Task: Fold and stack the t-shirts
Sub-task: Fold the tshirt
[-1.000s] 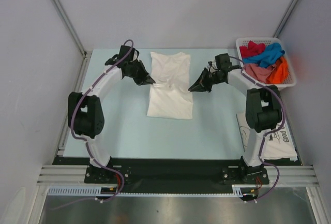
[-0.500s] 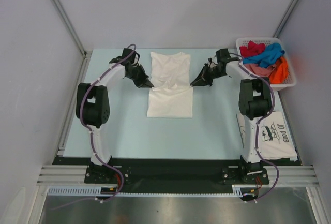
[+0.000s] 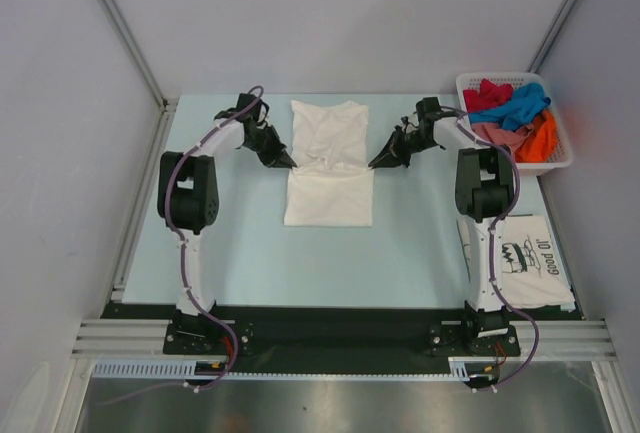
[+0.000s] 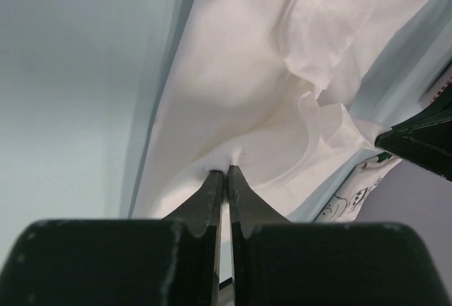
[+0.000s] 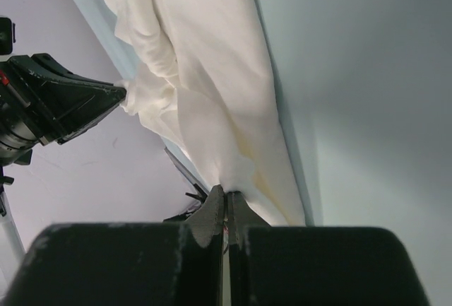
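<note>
A plain white t-shirt (image 3: pixel 328 178) lies lengthwise at the back middle of the table, creased across its middle. My left gripper (image 3: pixel 290 163) pinches its left edge, and in the left wrist view the tips (image 4: pixel 226 172) are shut on a small peak of the white cloth (image 4: pixel 233 73). My right gripper (image 3: pixel 376 164) pinches the opposite edge, its jaws (image 5: pixel 226 191) shut on the cloth (image 5: pixel 205 73). A white t-shirt with black cartoon print (image 3: pixel 520 258) lies folded at the front right. Red (image 3: pixel 487 96), blue (image 3: pixel 520 108), pink (image 3: pixel 495 138) and orange (image 3: pixel 542 138) t-shirts are heaped in the basket.
The white lattice basket (image 3: pixel 463 80) stands at the back right corner, close behind the right arm. Grey walls and metal rails enclose the pale blue table (image 3: pixel 240 243) on three sides. The arm bases stand on the black strip at the near edge.
Both arms' elbows have swung up and back toward the shirt's sides. The gripper tips stayed at the shirt's edges, and the crease across its middle has deepened.
</note>
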`<state>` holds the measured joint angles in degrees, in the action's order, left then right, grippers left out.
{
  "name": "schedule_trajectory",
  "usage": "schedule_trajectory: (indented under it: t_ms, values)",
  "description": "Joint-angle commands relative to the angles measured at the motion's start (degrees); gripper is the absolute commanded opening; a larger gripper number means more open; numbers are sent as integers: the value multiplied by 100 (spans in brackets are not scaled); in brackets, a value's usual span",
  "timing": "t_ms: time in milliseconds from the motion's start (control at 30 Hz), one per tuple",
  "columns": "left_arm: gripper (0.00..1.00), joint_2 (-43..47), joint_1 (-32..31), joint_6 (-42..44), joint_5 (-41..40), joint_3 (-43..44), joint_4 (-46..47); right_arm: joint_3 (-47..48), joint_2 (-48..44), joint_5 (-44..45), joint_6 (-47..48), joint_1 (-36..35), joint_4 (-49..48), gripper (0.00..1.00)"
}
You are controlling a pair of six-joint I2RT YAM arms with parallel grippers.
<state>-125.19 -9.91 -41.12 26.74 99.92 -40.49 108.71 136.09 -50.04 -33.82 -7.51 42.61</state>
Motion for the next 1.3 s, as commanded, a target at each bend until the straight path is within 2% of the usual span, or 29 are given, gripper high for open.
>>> schedule_trajectory:
  t_ms: [0, 67, 167, 367, 700, 867, 1133, 1267]
  values:
    - [8, -137, 86, 262, 147, 510, -64, 510, 128, -129, 78, 39, 98, 0]
    - [7, -260, 103, 376, 156, 660, -178, 599, 207, -129, 78, 39, 195, 0]
    - [0, -191, 112, 456, 94, 818, -327, 626, 207, -102, 113, 13, 300, 0]
    - [0, 344, -98, 683, 314, 546, -407, 160, -258, -190, 183, -40, 239, 0]
    - [0, 1172, -389, 799, 235, -245, -442, -77, -663, -357, 324, -172, 397, 0]
    - [0, 707, -345, 869, 262, 0, -486, -51, -584, -410, 210, -190, 231, 0]
    - [1, -330, 50, 895, 253, 730, -548, 396, 110, -304, 43, -58, -95, 0]
    - [11, -656, 156, 948, 252, 1099, -574, 835, 514, -304, 7, 30, -104, 8]
